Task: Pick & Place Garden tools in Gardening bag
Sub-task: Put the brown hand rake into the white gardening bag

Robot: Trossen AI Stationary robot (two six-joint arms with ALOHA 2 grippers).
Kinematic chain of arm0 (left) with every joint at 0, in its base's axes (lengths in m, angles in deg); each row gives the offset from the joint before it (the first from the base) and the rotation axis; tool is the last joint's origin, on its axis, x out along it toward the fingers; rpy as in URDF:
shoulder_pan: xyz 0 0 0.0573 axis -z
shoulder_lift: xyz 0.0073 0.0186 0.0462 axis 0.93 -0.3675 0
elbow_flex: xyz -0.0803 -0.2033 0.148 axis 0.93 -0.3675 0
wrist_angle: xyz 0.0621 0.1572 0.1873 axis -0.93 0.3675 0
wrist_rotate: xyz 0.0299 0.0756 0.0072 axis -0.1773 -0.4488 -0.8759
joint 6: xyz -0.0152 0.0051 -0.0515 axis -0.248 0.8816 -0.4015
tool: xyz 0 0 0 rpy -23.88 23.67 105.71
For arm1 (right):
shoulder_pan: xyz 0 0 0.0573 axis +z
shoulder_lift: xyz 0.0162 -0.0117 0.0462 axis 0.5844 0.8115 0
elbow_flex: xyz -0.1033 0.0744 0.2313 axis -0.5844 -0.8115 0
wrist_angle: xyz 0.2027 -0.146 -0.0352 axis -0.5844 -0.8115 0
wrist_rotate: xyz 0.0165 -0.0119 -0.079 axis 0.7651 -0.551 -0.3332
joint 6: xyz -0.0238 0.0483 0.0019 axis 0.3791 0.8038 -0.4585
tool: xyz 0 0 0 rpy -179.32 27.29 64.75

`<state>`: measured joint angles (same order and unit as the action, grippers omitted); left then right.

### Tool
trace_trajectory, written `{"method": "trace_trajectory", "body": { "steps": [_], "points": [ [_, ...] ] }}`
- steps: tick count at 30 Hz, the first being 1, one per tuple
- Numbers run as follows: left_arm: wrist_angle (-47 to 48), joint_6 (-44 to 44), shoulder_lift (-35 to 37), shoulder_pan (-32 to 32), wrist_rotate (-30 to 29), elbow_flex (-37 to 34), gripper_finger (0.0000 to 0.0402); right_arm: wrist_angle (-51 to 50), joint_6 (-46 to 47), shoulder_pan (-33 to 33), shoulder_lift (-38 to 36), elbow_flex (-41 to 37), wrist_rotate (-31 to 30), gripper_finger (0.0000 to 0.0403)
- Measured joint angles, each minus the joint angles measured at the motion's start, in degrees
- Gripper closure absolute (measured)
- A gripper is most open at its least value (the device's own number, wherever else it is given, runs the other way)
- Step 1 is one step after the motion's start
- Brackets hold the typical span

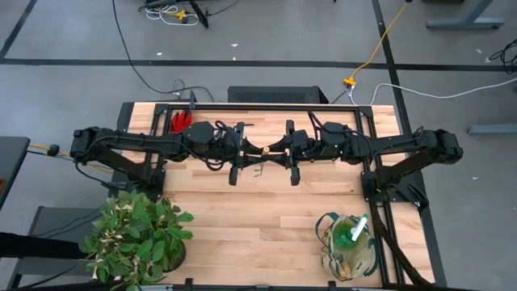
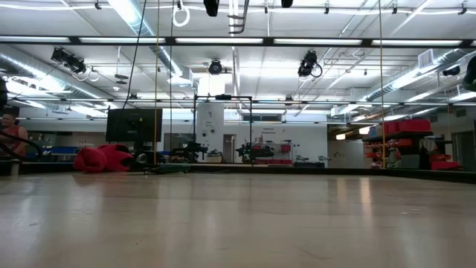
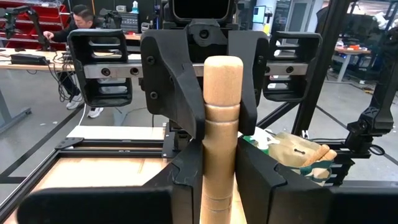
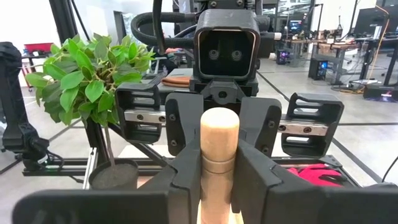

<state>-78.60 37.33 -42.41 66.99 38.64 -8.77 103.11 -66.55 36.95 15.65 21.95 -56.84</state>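
Note:
A garden tool's light wooden handle (image 1: 275,148) hangs upright high over the middle of the table, between my two grippers, which face each other. My left gripper (image 1: 263,150) comes from the table's left and is shut on it. My right gripper (image 1: 285,149) comes from the right and is shut on it too. The tool's metal head hangs below the grippers. The beige gardening bag (image 1: 349,246) stands at the near right with a green-and-white item (image 1: 356,229) in it. Red gloves (image 1: 179,121) lie at the far left. My left gripper pinches the wooden handle (image 3: 219,177) between its two fingers, one on each side. The fingers point level from the table's left and lie across the handle. The handle is lifted clear of the table and stands upright between the grippers. My right gripper pinches the same handle between its two fingers, level from the table's right and across the handle. In the left wrist view its fingers (image 3: 181,93) flank the rounded end (image 3: 222,78). The handle stays upright, clear of the table.
A leafy potted plant (image 1: 137,234) stands at the near left corner. The tool's small dark pronged head (image 1: 257,169) shows just nearer than the grippers. The middle of the near half is bare wood (image 1: 250,234). A person sits beyond the table (image 3: 81,18).

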Motion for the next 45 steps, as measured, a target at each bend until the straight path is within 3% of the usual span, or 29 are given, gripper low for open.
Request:
{"method": "trace_trajectory", "body": {
  "steps": [18, 34, 45],
  "points": [
    [-0.07, 0.34, 0.0, 0.02, 0.06, -0.02, 0.0246, -0.09, 0.2, 0.0, 0.0, -0.02, 0.25, 0.033],
    [0.74, -0.51, 0.15, 0.0, 0.06, -0.02, 0.0244, -0.11, 0.15, 0.0, -0.19, -0.02, 1.22, 0.033],
    [2.33, -1.8, 2.97, -0.19, 0.03, -0.1, 0.0268, -3.51, -0.7, -0.02, -3.92, -0.02, 1.66, 0.033]
  ]
}}
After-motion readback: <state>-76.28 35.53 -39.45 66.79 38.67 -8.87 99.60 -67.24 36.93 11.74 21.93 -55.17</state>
